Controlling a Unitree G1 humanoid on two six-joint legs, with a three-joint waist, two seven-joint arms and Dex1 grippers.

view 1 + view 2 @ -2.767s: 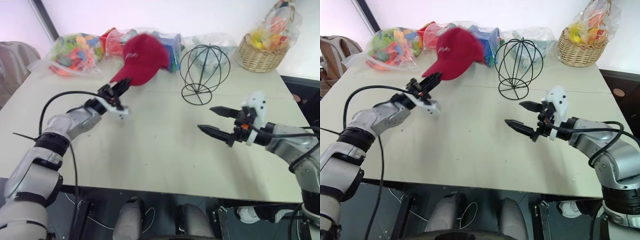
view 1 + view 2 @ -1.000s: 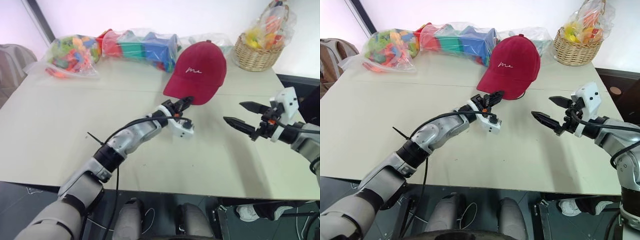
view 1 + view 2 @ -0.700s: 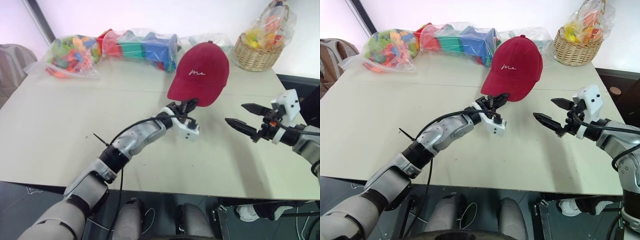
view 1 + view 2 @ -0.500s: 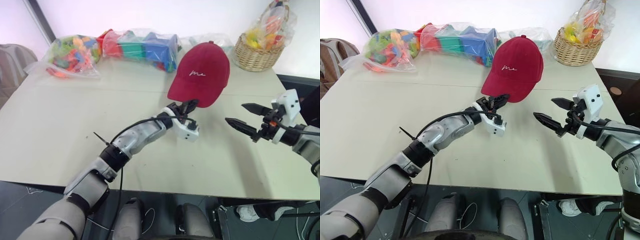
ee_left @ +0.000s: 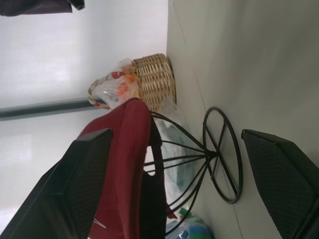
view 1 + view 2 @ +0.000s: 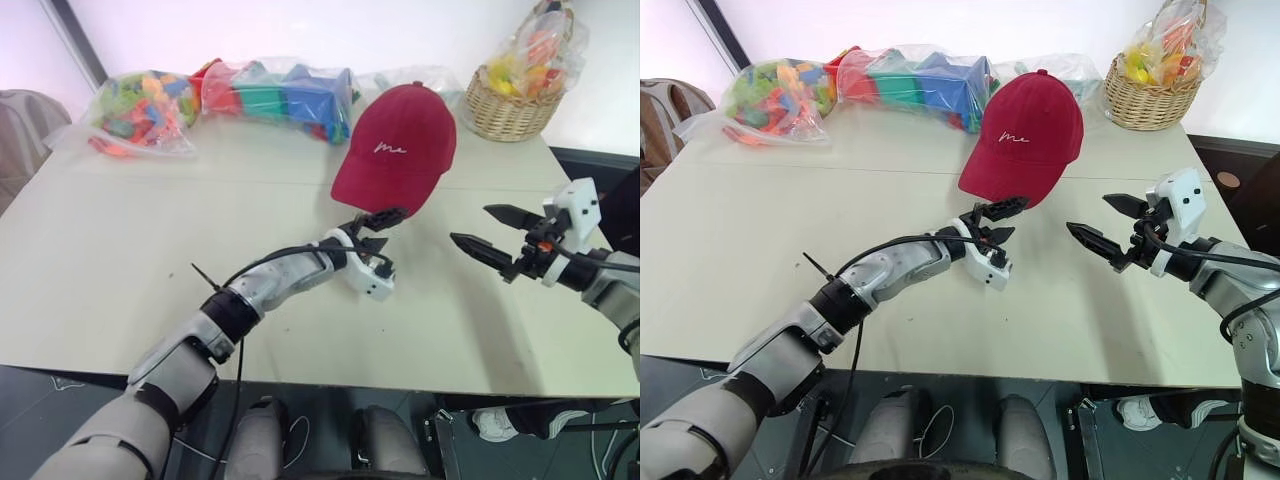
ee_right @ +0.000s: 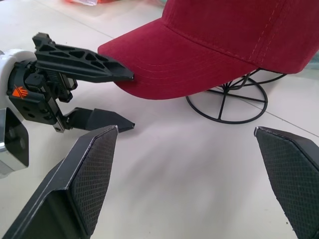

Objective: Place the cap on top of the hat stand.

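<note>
Now that the cap point(image 6: 395, 148) sits on the stand point(image 7: 227, 99), our left hand point(image 6: 1000, 222) gapes empty, right hand point(image 6: 480, 232) open; only withdrawing remains.

We are seeing the cap point(image 6: 1030, 135) covering most of the hat stand point(image 7: 227, 102); the basket point(image 6: 520, 100) is getting cut off by the top edge.

Left tool point(image 6: 1002, 222) and right tool point(image 6: 1098, 220) both agape.
</note>
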